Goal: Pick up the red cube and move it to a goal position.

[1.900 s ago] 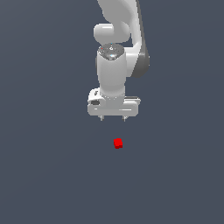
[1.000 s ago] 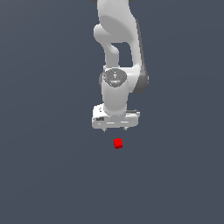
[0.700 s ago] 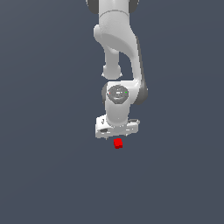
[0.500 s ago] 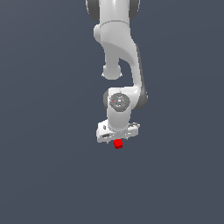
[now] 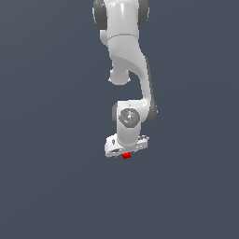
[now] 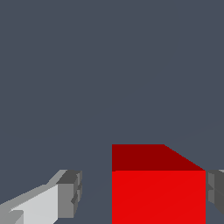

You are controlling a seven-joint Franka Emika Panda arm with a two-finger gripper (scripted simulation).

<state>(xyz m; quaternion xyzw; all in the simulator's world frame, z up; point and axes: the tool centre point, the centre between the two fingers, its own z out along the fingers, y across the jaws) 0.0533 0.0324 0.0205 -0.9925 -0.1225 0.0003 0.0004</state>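
One red cube [image 6: 158, 192] between unclenched tool [image 6: 142, 192] fingers, one pad touching, gap beside the other.

There is one red cube [image 6: 158, 197], one white robot arm [image 5: 128, 60] carrying one hand [image 5: 125, 150], and two grey fingertips [image 6: 70, 194] on that hand.

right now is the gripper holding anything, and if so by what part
Nothing is held yet. In the wrist view the red cube sits between the open gripper's fingers: one pad is at or near one side face, and a clear gap remains on the other side.
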